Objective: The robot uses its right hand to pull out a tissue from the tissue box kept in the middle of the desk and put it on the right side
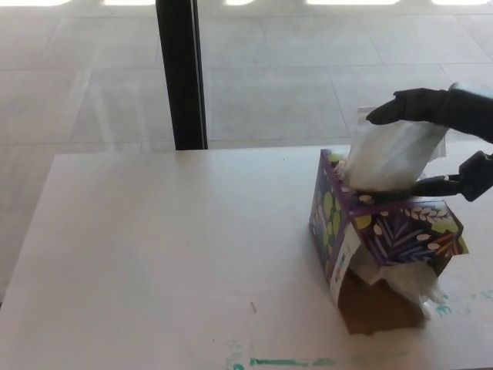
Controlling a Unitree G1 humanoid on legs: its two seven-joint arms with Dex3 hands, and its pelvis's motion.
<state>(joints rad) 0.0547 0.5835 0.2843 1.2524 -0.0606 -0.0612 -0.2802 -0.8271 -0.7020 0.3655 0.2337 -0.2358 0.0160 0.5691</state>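
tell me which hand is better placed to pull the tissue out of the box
Right. The right hand is at the tissue that stands out of the tissue box, fingers above it and thumb low beside it, not visibly closed on it. The left hand is not in view.

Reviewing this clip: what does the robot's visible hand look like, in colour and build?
Only the right hand shows, entering from the right edge. It is matte black, pale grey on part of the back, with thick, rounded, tapering fingers. No cables, markings or sleeve are visible. The left hand is out of view.
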